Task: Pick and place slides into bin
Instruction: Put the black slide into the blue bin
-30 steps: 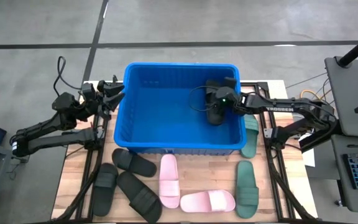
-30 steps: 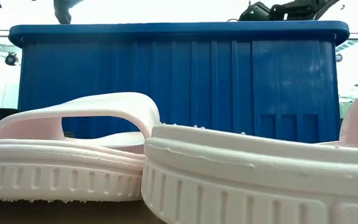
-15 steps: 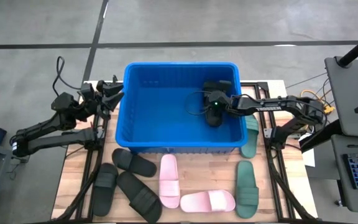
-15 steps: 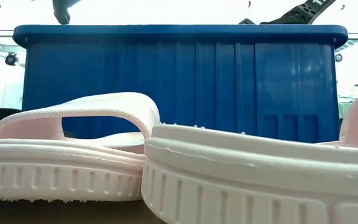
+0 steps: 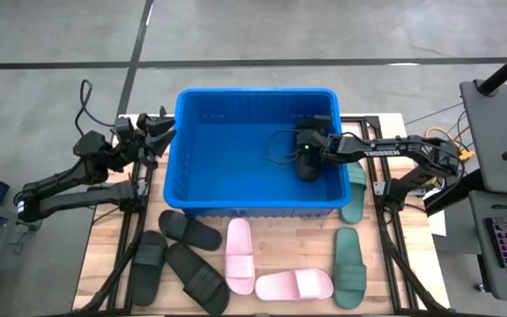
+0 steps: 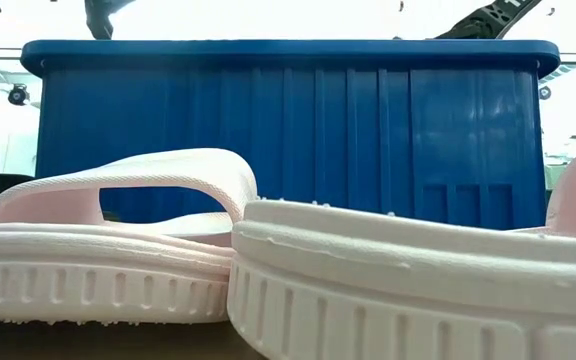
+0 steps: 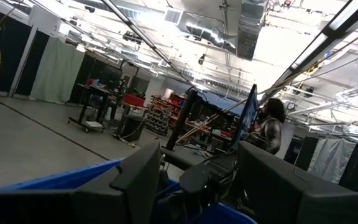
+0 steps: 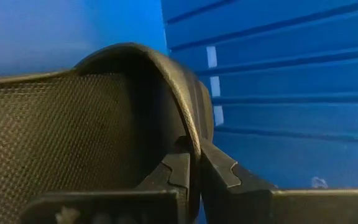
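The blue bin (image 5: pixel 180 167) stands at the table's middle. My right gripper (image 5: pixel 310 148) reaches into it from the right and is shut on a black slide (image 5: pixel 307 167), low inside the bin's right half. On the table in front of the bin lie three black slides (image 5: pixel 189 231), two pink slides (image 5: pixel 238 255) and a green slide (image 5: pixel 349 267). Another green slide (image 5: pixel 356 189) lies along the bin's right wall. My left gripper (image 5: pixel 154 132) hangs open and raised beside the bin's left rim, touching nothing. My right gripper (image 8: pixel 194 171) pinches the edge of the black slide's strap (image 8: pixel 191 140) between its two fingers, one finger (image 8: pixel 178 168) under the strap's arch and the other outside. It comes slanting down from the table's right. Whether the slide rests on the bin's floor I cannot tell.
The bin's ribbed wall (image 8: pixel 291 93) stands close beyond the held slide. In the low view two pink slides (image 6: pixel 368 270) fill the foreground before the bin's front wall (image 6: pixel 288 130). A person (image 7: pixel 270 124) shows far off in the room.
My right gripper has sunk deeper into the bin with the black slide, tipping farther down and rolling a little. It has stayed shut on the slide.
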Tool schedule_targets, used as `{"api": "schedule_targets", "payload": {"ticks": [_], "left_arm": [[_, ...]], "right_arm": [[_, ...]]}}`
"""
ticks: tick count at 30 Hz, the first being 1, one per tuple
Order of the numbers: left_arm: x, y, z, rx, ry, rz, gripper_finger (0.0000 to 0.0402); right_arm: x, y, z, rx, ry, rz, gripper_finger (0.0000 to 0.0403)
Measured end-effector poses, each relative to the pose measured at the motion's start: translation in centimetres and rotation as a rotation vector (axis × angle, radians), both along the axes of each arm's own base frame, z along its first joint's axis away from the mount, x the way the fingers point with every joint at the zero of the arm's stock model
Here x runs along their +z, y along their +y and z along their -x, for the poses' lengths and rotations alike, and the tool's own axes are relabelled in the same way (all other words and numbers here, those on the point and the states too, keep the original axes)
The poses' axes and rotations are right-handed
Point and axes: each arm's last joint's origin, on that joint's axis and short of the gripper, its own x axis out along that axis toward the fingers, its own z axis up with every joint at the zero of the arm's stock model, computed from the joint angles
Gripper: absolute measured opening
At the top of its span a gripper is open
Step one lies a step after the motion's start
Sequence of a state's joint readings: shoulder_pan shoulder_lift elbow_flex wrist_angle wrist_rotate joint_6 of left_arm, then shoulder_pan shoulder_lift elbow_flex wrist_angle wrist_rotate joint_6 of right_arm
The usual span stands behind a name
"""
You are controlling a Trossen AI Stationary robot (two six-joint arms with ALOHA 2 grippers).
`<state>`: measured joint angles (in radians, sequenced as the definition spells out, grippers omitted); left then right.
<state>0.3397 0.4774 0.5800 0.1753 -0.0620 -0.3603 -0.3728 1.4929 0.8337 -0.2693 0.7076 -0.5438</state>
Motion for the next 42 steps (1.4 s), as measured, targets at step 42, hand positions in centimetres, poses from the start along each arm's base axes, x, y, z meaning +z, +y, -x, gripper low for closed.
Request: {"api": "schedule_targets", "payload": {"ticks": [42], "left_arm": [[0.0,0.0,0.0,-0.001,0.002,0.001,0.0198]], "right_arm": [[-2.5,-0.4,-0.6,0.034,0.100,-0.053,0.0051]]}}
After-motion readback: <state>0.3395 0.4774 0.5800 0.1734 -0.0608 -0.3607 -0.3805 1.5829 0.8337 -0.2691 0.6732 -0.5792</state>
